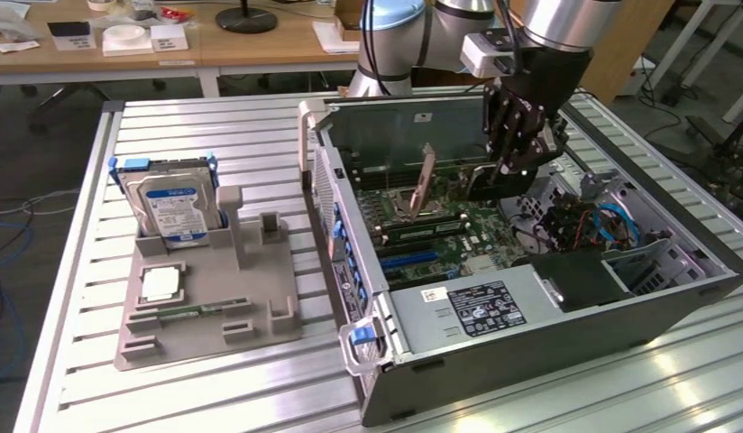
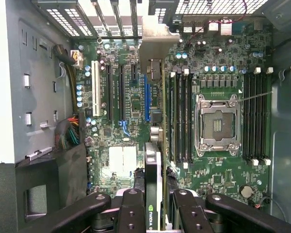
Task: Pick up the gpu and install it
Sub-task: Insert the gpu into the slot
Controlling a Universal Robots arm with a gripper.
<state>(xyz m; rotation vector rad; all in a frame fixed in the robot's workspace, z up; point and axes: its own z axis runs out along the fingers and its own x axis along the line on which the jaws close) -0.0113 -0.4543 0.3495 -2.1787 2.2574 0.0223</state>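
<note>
We see a ribbed metal table [image 1: 167,126] carrying an open computer case [image 1: 552,334] at the exterior view's right and a grey holder [image 1: 203,311] with a hard drive [image 1: 169,212] at its left. Wooden desks [image 1: 252,50] cross the upper left. The gripper [image 1: 516,162] hangs inside the case, clamped on the gpu [image 2: 153,170], which stands edge-on over the motherboard [image 2: 121,160]: green board, black cooler, pale end bracket.

arm [image 1: 554,25]: silver tube, grey joints | end effector [image 1: 507,176]: black linked fingers [image 2: 131,211]
</note>
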